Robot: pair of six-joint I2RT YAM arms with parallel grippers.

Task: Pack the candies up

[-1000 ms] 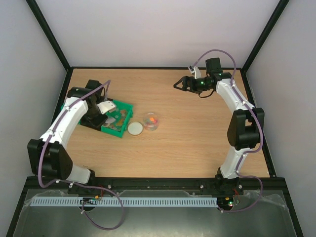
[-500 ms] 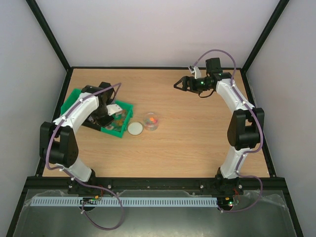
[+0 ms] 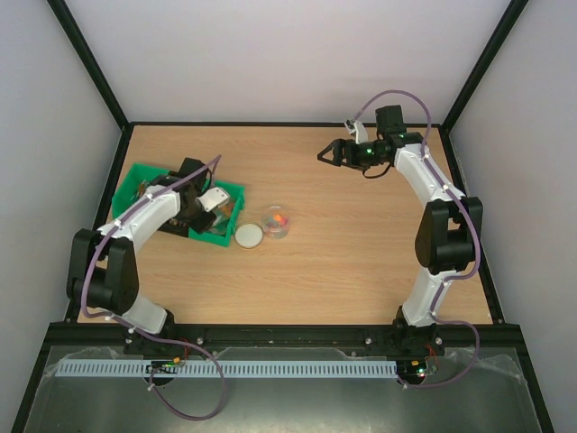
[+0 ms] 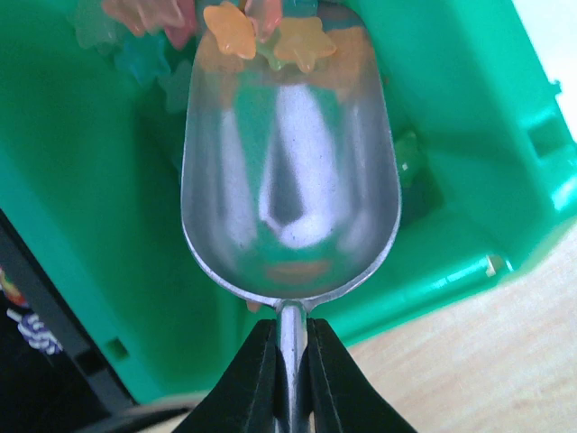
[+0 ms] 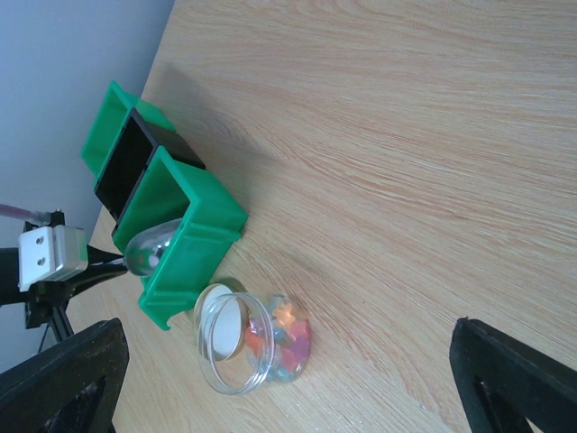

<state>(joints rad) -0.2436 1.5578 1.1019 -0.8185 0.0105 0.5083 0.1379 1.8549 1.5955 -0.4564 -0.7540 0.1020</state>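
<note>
Nearest the arm bases, a round whitish lid (image 3: 247,236) lies flat on the wooden surface (image 3: 361,262), between the corner of a green bin (image 3: 144,176) and a clear jar (image 3: 276,221). The jar holds a few candies (image 5: 281,336), pink, orange and red. Behind the lid, the left tool (image 4: 290,338) is pinched on the thin handle of a shiny metal scoop (image 4: 288,153). The scoop's bowl sits inside the bin and hides much of its floor. More candies, orange and pink, show at the bowl's tip. The bin's near wall stands between scoop and jar, and a black insert (image 5: 126,167) fills another part of the bin. Farthest off, the right tool (image 3: 326,155) hangs with its jaws spread and nothing between them, well apart from everything.
</note>
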